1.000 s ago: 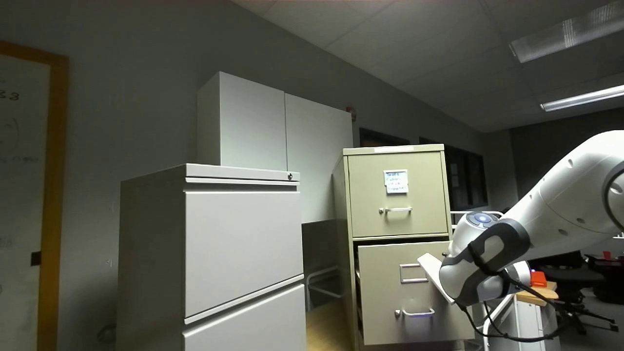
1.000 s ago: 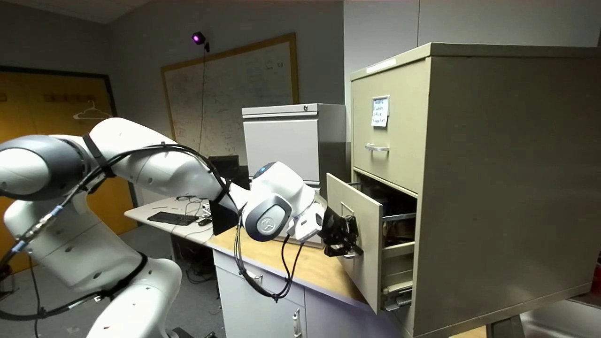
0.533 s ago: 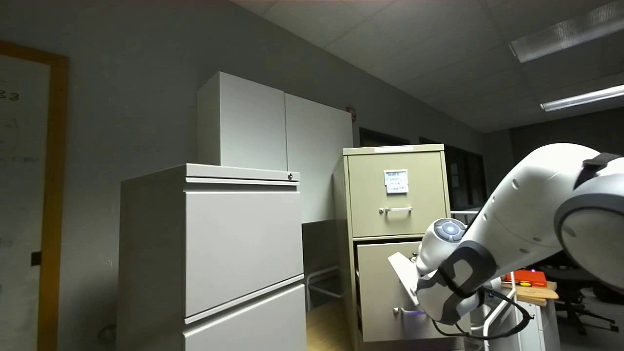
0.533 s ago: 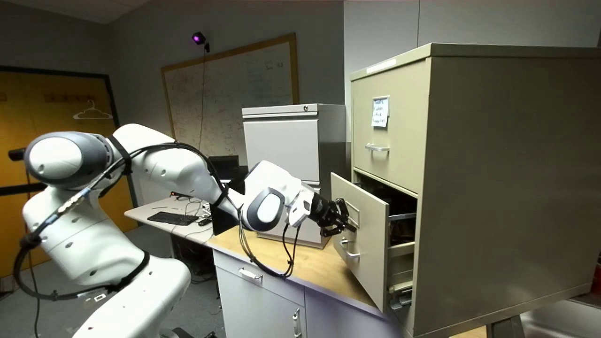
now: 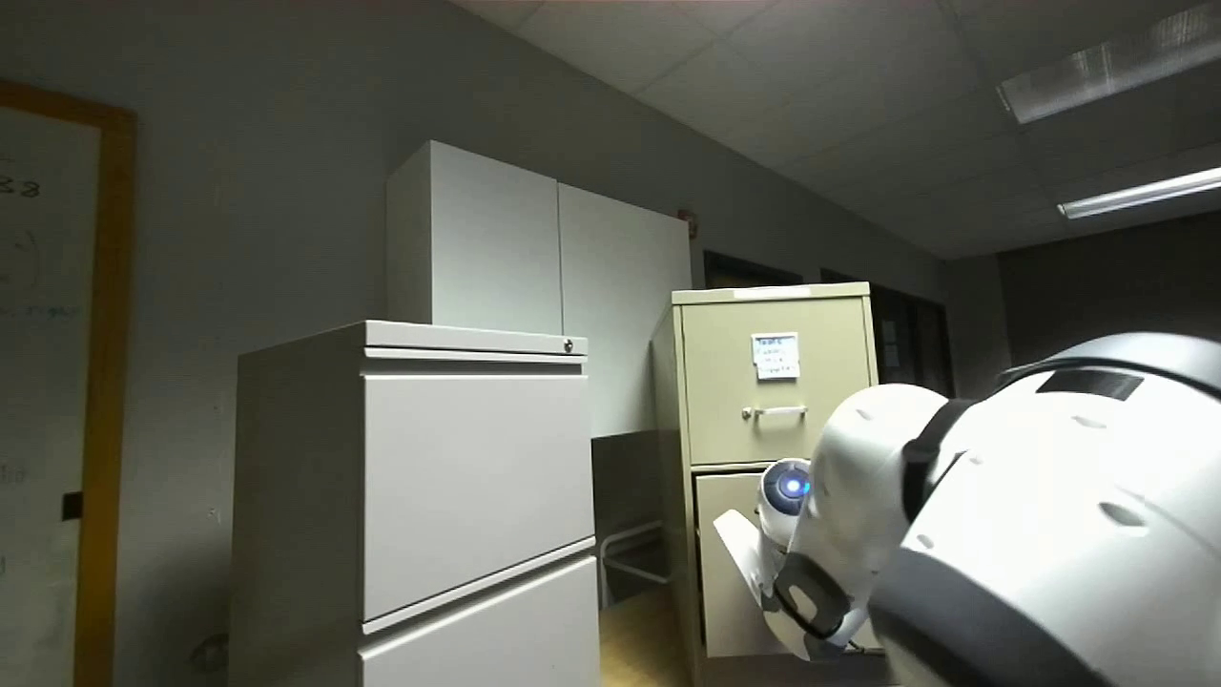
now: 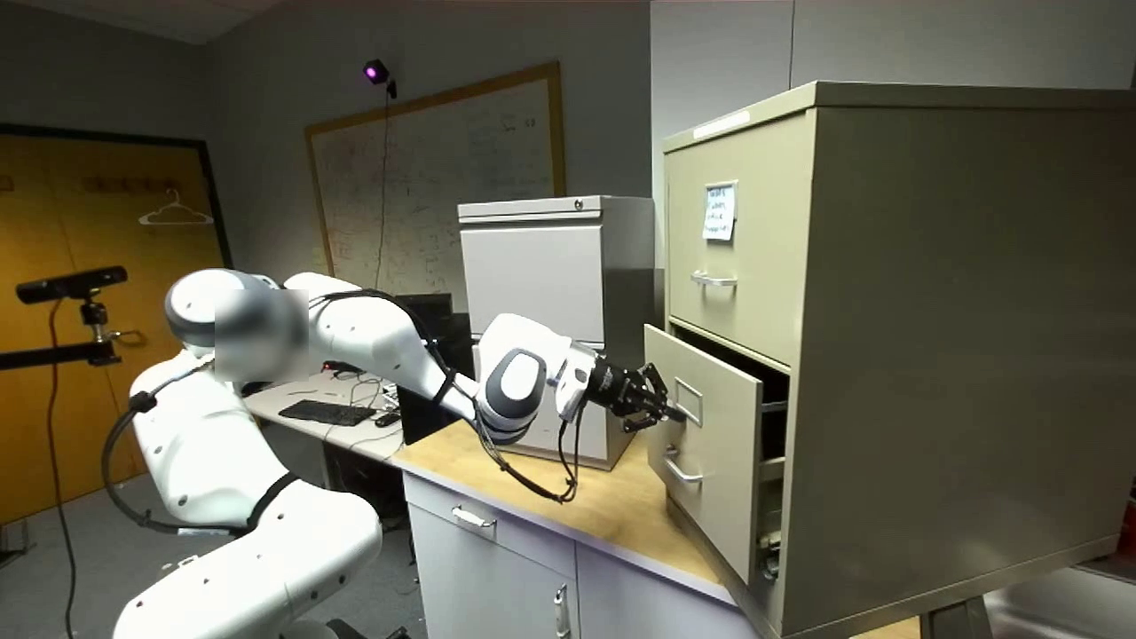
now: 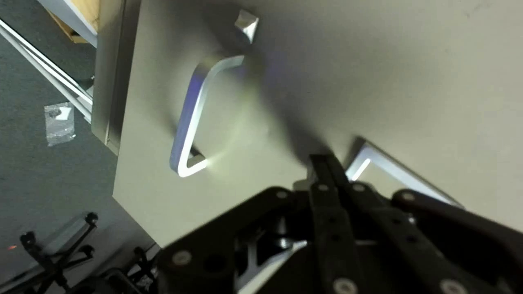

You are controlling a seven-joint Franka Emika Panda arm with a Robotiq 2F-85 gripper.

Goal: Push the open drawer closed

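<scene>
The drawer [image 6: 723, 497] is the beige second one down in the filing cabinet, and it stands partly out. Its front also shows in an exterior view [image 5: 722, 592], partly hidden by the arm, and fills much of the wrist view [image 7: 429, 81]. The metal pull handle [image 7: 190, 118] and the metal label frame [image 7: 380, 163] are on its front. My gripper [image 6: 680, 414] is at the drawer front, beside the label frame and above the handle. In the wrist view, its fingertips [image 7: 322, 158] are shut together with nothing between them. They appear to touch the panel.
The top beige drawer [image 6: 745, 248] with a white paper is shut. A pale-grey cabinet [image 6: 537, 275] stands beside the beige cabinet on the wooden counter [image 6: 612, 515]. A camera on a stand [image 6: 80, 286] is behind the arm. A desk with a keyboard [image 6: 327, 413] stands farther back.
The drawer has moved farther into the cabinet, and its side gap is narrower. My arm has reached forward, and the gripper has moved up from near the handle to beside the label frame.
</scene>
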